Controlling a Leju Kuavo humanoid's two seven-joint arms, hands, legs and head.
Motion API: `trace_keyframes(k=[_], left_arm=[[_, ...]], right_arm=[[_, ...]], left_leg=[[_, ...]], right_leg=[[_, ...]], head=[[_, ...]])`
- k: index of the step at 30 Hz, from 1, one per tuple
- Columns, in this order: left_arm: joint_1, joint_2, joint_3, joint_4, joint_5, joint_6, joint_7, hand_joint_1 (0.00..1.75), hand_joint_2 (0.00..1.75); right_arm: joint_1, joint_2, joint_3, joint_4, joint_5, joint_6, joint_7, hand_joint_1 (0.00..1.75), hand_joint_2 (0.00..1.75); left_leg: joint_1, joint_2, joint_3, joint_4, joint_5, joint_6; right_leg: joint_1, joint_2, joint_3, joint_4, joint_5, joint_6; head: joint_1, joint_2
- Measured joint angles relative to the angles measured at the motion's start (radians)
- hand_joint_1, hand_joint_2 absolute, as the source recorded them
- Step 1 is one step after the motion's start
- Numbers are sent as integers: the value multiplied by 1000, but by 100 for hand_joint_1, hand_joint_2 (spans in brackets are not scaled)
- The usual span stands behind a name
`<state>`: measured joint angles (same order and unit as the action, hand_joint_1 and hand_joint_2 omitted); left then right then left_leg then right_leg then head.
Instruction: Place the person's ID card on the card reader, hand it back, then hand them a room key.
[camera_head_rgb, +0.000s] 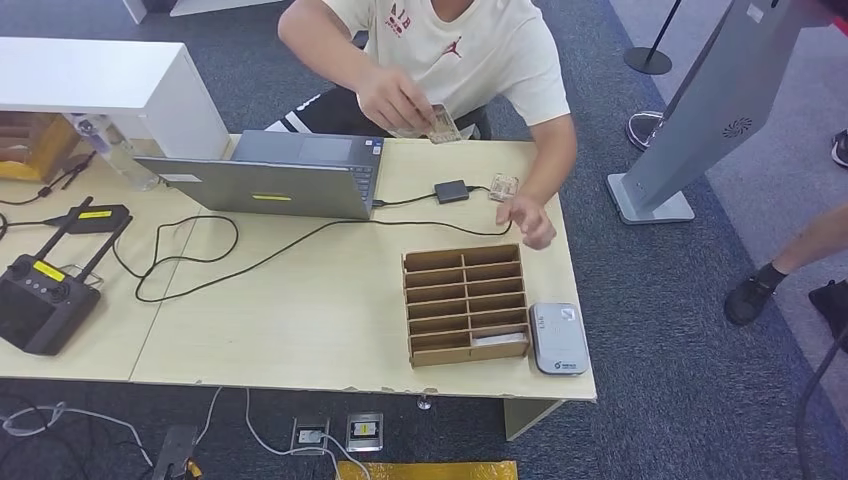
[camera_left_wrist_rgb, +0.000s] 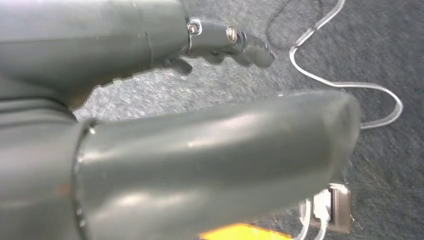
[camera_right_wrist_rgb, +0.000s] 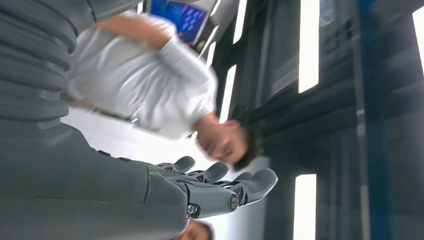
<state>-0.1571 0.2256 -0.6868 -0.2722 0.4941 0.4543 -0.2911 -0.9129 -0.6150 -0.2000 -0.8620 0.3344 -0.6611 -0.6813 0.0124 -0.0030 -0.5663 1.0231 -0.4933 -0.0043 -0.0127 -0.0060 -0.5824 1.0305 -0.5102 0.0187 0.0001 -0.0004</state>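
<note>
Holding the card (camera_head_rgb: 441, 124), the person (camera_head_rgb: 450, 40) hasn't passed it over; both robot hands (camera_right_wrist_rgb: 220, 187) seem open, empty; every step remains.

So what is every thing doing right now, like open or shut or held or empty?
Laptop: open, cable plugged in.
ID card: held in the person's hand over the desk's far edge.
Wooden slot rack: mostly empty, a card lies in the nearest slot.
Card reader: bare, nothing on it.
Left robot hand: holds nothing, hanging over the floor.
Right robot hand: raised, fingers apart, empty.
</note>
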Motion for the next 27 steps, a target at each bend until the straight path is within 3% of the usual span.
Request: trace_keyframes(k=[7, 16, 22, 27], left_arm=[[12, -17, 33, 11, 37, 28, 11, 0, 0], [13, -44, 62, 21, 66, 62, 20, 0, 0], [13, -60, 87, 28, 99, 88, 22, 0, 0], [13, -70, 100, 32, 112, 95, 34, 0, 0]], right_arm=[[225, -23, -340, 146, 74, 0, -7, 0, 175], [484, 28, -714, 322, 277, 0, 0, 0, 175], [609, 92, -895, 437, 409, 1, 99, 0, 175], [669, 148, -965, 515, 492, 27, 270, 0, 175]], left_leg=[[0, 1, 0, 0, -1, 0], [2, 1, 0, -1, -2, -1], [2, 1, 0, -1, -3, -1], [3, 1, 0, -1, -3, -2]], right_leg=[[0, 1, 0, 0, -1, 0], [2, 1, 0, 0, -2, -1], [3, 1, 0, 0, -3, -1], [3, 1, 1, 0, -3, -1]], head=[[0, 0], [0, 0], [0, 0], [0, 0]])
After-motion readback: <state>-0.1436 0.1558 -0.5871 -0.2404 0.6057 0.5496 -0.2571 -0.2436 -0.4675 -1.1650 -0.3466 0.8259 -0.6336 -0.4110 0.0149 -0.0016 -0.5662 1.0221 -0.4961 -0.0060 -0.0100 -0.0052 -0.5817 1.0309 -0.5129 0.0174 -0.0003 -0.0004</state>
